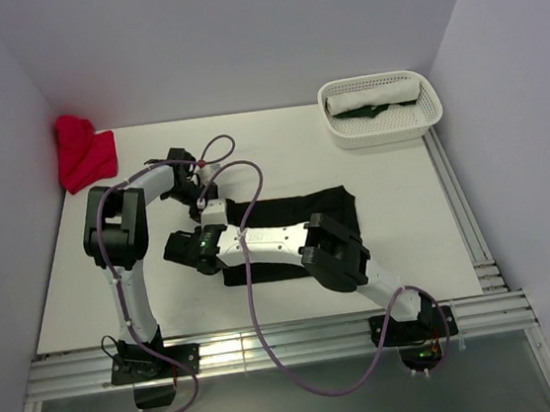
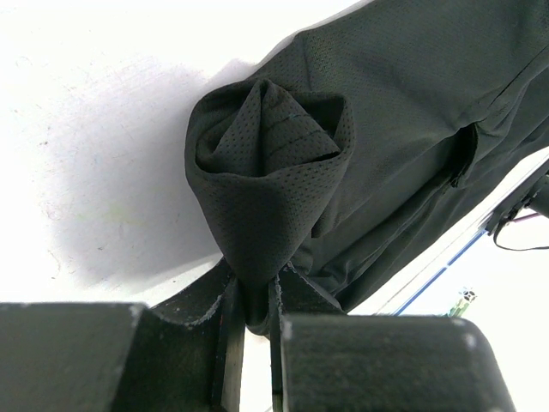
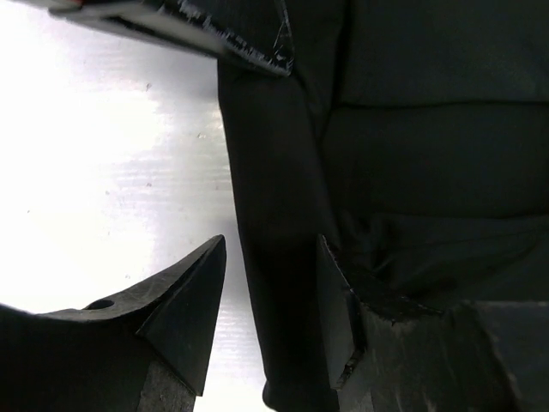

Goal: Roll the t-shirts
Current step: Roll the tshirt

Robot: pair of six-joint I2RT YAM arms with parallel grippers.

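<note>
The black t-shirt [image 1: 302, 225] lies flat on the white table, with its left edge rolled into a tube [image 2: 266, 163]. My left gripper [image 2: 256, 313] is shut on the end of that rolled edge; in the top view it [image 1: 203, 200] sits at the shirt's far left corner. My right gripper [image 3: 270, 257] is open and straddles the same roll [image 3: 274, 172] further along, one finger over the bare table, the other on the cloth. In the top view the right gripper [image 1: 182, 246] is at the shirt's near left side. A red shirt [image 1: 83, 153] lies crumpled at the far left.
A white lattice basket [image 1: 424, 119] stands at the far right and holds a white roll and a dark one. Metal rails [image 1: 271, 346] run along the near and right table edges. Both arms crowd the left half of the table, cables looping over them.
</note>
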